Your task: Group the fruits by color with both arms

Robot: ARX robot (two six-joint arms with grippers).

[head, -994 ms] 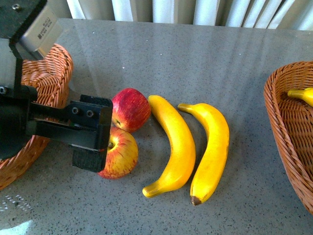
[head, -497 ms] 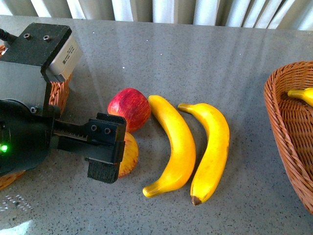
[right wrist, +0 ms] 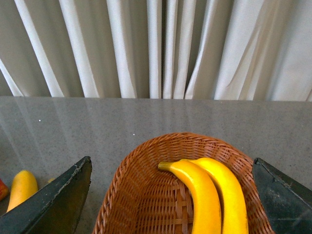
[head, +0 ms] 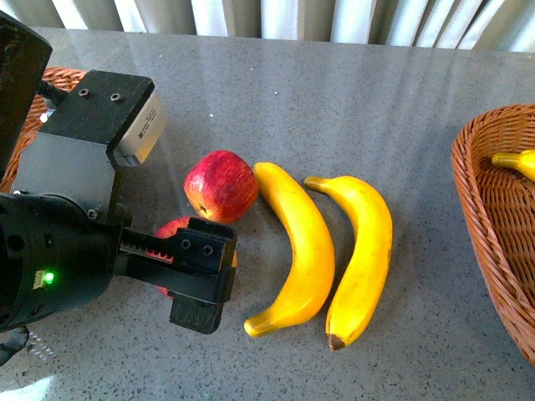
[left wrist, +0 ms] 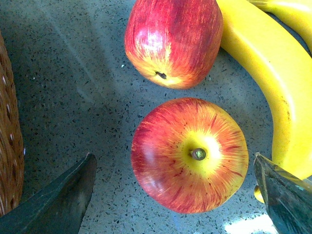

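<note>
We are viewing the left arm (head: 58,251) reaching in low from the robot's left side, its green light (head: 48,276) glowing and its wrist pointing down at the grey table (head: 334,83). The left gripper (left wrist: 175,195) is hanging directly above the nearer apple (left wrist: 189,155). Its jaws are standing wide apart, one finger (left wrist: 63,195) on either side of the fruit and neither touching it. This apple is sitting stem-up, just beside the farther apple (head: 221,185), which is lying tilted, close against the inner banana (head: 301,251). The outer banana (head: 364,251) is lying alongside, both on the table between the two baskets. The left basket (head: 60,75) is showing behind the arm. The right gripper (right wrist: 170,204) is hovering over the right basket (right wrist: 141,195), its jaws likewise apart and gripping nothing; two bananas (right wrist: 209,195) are resting inside it, side by side
</note>
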